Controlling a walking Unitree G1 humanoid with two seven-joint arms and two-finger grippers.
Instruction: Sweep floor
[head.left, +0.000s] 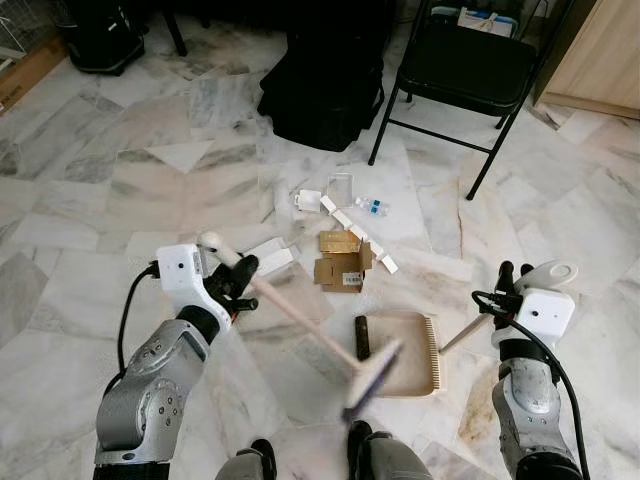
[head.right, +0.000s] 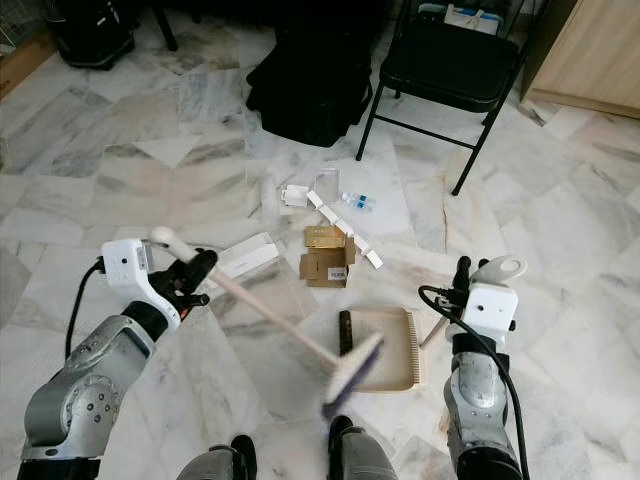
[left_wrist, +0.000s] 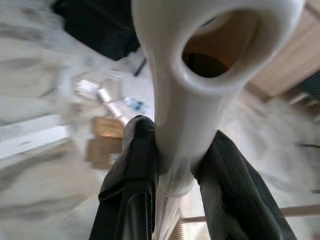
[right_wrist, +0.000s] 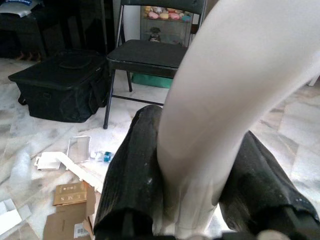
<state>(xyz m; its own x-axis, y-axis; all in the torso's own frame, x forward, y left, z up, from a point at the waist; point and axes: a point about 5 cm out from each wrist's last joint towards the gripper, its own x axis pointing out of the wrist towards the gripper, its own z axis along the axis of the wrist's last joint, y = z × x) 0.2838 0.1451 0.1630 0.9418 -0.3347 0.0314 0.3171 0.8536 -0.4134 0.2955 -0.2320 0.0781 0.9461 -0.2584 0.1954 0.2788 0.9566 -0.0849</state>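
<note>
Left eye view: the left tool (head.left: 236, 280), arm bent, clamps the broom (head.left: 300, 320) handle. The right tool (head.left: 512, 285) clamps the dustpan (head.left: 408, 352) handle. Cardboard scraps (head.left: 340, 262) lie just beyond the dustpan.

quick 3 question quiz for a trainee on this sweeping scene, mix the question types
1. True or false: the left hand is shut on the broom handle.
2. What does the right hand grip? A) chair leg B) dustpan handle C) cardboard box
3. Fill in: the brush head is over the ____.

Key
1. True.
2. B, the dustpan handle.
3. Dustpan; the cardboard box and white scraps lie on the floor beyond it, towards the black chair.
</note>
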